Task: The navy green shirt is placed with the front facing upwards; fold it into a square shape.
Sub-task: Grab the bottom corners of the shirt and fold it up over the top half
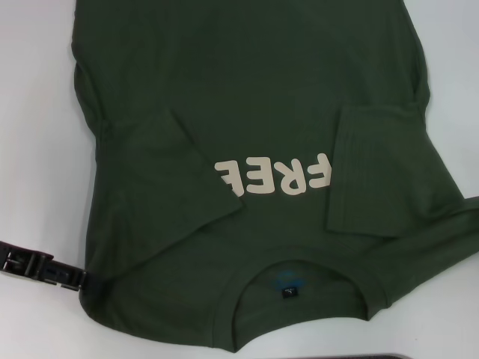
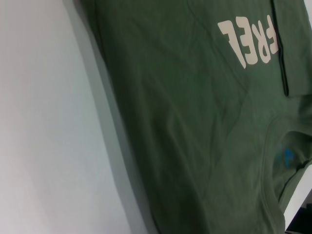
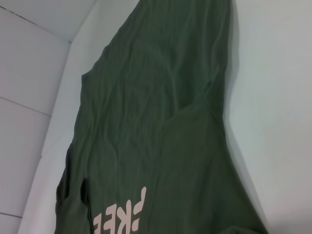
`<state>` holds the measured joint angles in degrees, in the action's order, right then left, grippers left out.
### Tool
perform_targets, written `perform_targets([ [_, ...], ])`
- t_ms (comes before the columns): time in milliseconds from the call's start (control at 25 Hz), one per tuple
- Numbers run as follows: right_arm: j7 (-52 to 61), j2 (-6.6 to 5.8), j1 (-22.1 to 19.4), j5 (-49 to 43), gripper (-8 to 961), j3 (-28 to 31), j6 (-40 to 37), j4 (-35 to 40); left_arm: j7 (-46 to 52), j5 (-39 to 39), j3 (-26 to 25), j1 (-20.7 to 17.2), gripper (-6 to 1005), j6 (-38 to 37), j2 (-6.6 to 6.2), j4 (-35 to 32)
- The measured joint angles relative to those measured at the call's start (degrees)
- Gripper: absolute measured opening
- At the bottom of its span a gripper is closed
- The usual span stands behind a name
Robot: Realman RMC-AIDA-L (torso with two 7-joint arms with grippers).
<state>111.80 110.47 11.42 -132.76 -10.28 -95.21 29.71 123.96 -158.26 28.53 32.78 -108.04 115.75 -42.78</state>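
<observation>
The navy green shirt (image 1: 247, 97) lies front up on the white table, collar (image 1: 299, 273) toward me, with the cream "FREE" print (image 1: 273, 178) upside down. Both short sleeves are folded inward: the left sleeve (image 1: 179, 179) covers the print's end and the right sleeve (image 1: 382, 172) lies beside it. A small blue neck label (image 1: 287, 283) shows inside the collar. My left gripper (image 1: 71, 278), black, sits low at the shirt's near left shoulder edge. The left wrist view shows the print (image 2: 248, 39) and collar (image 2: 273, 161). The right wrist view shows the shirt body (image 3: 161, 112). The right gripper is out of view.
White table (image 1: 37, 112) surrounds the shirt on the left and right. In the right wrist view the table's far edge meets a pale wall (image 3: 29, 63). A dark grey strip (image 1: 389, 356) shows at the near edge of the head view.
</observation>
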Motion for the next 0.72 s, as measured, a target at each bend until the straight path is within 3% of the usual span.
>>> perform_targets([
  [720, 0.00, 0.00, 0.00, -0.05, 30, 0.00, -0.08, 0.00, -0.13, -0.03, 1.44, -0.02, 604, 0.48, 0.44, 0.69],
])
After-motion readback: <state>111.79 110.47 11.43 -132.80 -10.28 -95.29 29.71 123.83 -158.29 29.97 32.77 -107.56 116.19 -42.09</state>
